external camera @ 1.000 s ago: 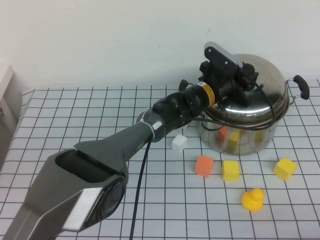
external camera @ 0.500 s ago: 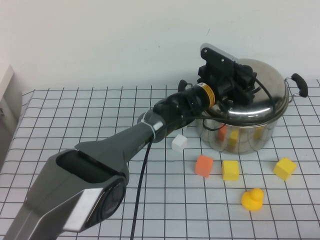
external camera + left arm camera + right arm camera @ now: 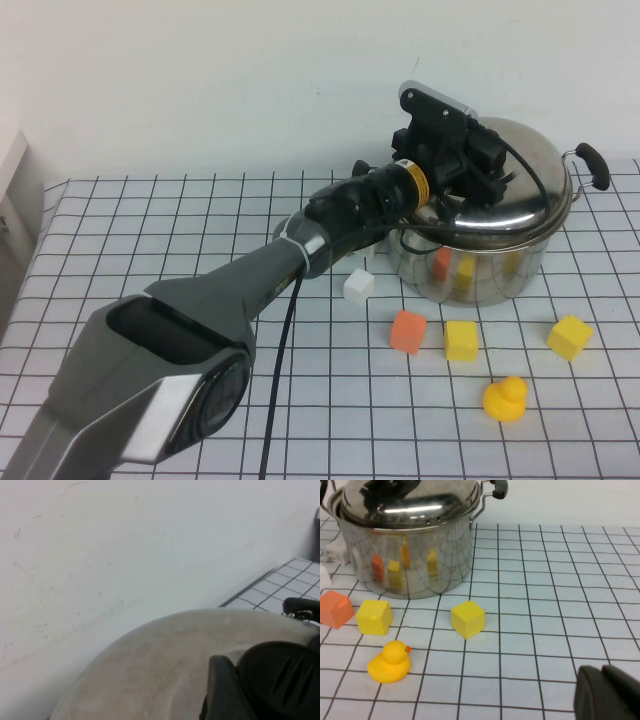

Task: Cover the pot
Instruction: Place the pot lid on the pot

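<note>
We see the left gripper (image 3: 478, 160) atop the lid (image 3: 525, 190) w/ fingers hidden — can't tell grip. The pot (image 3: 470, 270) sits far right on the table (image 3: 150, 240). Right gripper (image 3: 607, 695) — raised above table, fingers unclear.

Left end effector (image 3: 478, 160) over domed lid (image 3: 525, 190) on steel pot (image 3: 470, 270), coloured blocks and yellow duck (image 3: 505, 398) in front
</note>
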{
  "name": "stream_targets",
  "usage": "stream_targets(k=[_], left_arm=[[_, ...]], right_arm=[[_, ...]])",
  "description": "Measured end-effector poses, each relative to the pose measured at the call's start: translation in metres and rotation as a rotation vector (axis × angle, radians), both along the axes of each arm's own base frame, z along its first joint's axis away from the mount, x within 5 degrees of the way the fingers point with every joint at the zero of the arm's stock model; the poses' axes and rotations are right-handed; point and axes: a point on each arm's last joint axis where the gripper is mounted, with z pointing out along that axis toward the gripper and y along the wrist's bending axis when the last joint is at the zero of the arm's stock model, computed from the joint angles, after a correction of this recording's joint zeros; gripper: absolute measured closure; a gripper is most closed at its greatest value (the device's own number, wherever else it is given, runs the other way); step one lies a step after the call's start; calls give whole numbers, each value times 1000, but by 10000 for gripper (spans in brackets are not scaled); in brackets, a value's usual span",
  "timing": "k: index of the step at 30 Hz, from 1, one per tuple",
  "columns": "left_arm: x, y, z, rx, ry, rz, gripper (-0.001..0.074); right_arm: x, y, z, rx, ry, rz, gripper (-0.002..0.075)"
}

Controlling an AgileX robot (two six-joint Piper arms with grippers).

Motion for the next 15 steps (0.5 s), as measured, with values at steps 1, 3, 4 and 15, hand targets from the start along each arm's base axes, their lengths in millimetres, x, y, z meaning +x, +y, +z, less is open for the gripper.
stream_targets(k=[1,3,4,15], left_arm=[[-1,0,1,11,2,-5,404],[-2,0,4,27,8,-15,405],[-2,0,4,40,11,-20,404],[-4,1,10,103,0,-28,404]], right_arm=[[0,0,0,0,0,0,717],[0,0,0,0,0,0,717],[0,0,0,0,0,0,717],[0,0,0,0,0,0,717]])
